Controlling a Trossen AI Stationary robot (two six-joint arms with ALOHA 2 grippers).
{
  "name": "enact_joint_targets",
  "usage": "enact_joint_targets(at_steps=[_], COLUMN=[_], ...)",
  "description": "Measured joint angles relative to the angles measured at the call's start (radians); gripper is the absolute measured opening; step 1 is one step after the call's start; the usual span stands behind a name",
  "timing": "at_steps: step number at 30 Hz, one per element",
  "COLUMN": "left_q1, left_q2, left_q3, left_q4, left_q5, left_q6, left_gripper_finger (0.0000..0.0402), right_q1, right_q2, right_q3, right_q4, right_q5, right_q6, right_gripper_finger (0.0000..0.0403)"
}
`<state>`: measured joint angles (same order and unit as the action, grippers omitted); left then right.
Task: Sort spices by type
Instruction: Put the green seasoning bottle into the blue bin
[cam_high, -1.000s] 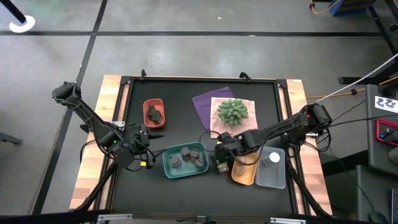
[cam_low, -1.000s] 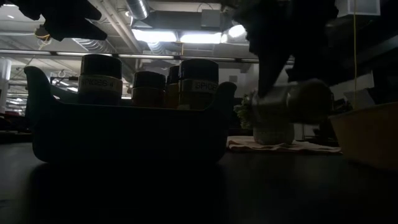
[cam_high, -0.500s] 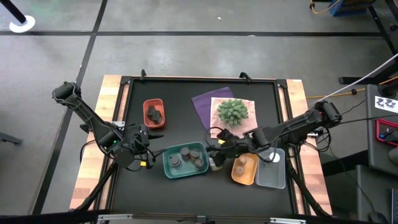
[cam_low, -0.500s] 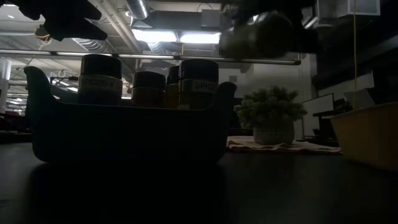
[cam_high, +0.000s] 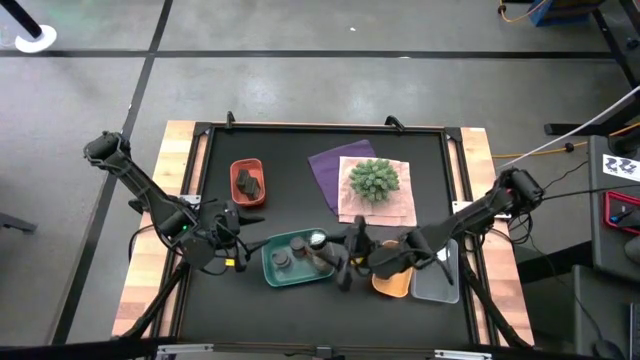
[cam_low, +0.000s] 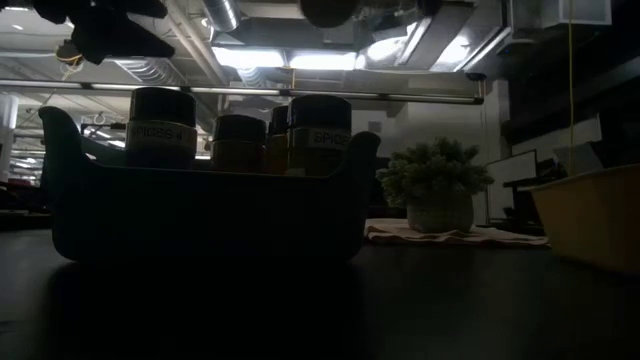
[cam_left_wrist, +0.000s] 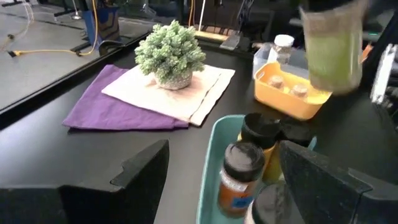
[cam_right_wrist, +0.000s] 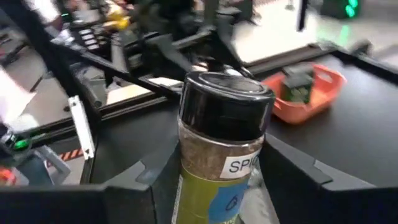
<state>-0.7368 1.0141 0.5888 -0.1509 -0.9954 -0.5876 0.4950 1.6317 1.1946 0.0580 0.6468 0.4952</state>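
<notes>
My right gripper (cam_high: 342, 256) hangs above the right end of the teal tray (cam_high: 270, 268), shut on a black-capped spice jar (cam_right_wrist: 224, 143) with greenish contents, which also shows in the left wrist view (cam_left_wrist: 329, 46). Several grey-topped jars (cam_high: 298, 244) stand in the teal tray. Brownish jars (cam_left_wrist: 287, 86) stand in the orange tray (cam_high: 392, 285). A white-capped jar (cam_left_wrist: 283, 43) stands in the clear tray (cam_high: 438, 282). Dark lumpy pieces (cam_high: 249, 181) lie in the red tray (cam_high: 233, 186). My left gripper (cam_high: 238, 248) waits open at the teal tray's left end. My right gripper pinches the jar's lower body (cam_right_wrist: 205, 199) between its two fingers (cam_right_wrist: 152, 180), one on each side. The jar stands upright in the hold, cap up, lifted clear above the teal tray (cam_low: 200, 205).
A spiky green plant (cam_high: 374, 179) stands on a beige cloth (cam_high: 400, 205) laid over a purple cloth (cam_high: 325, 170), at the far middle of the black mat. Bare mat lies between the red tray and the cloths.
My right gripper has carried the jar up and toward the table's left, from beside the orange tray to above the teal tray's right end. The jar, tipped on its side and low a second ago, now stands upright and high.
</notes>
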Motion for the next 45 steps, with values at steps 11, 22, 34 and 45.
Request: enact_joint_targets(at_steps=[11, 22, 34, 45], left_q1=[0.001, 0.049, 0.058, 0.059], left_q2=[0.075, 0.202, 0.294, 0.329], left_q3=[0.0, 0.0, 0.0, 0.0], left_q4=[0.101, 0.263, 0.349, 0.383], left_q5=[-0.001, -0.002, 0.049, 0.08], left_q6=[-0.004, 0.071, 0.067, 0.059], left_gripper_finger=[0.0287, 0.0287, 0.0287, 0.0287], right_q1=[0.003, 0.002, 0.002, 0.002], right_q2=[0.229, 0.383, 0.417, 0.417], right_q3=[0.0, -0.001, -0.001, 0.0], right_q4=[0.412, 0.622, 0.611, 0.544], right_q5=[-0.01, 0.002, 0.023, 0.026], right_q6=[-0.334, -0.484, -0.504, -0.502], right_gripper_finger=[0.02, 0.02, 0.02, 0.02])
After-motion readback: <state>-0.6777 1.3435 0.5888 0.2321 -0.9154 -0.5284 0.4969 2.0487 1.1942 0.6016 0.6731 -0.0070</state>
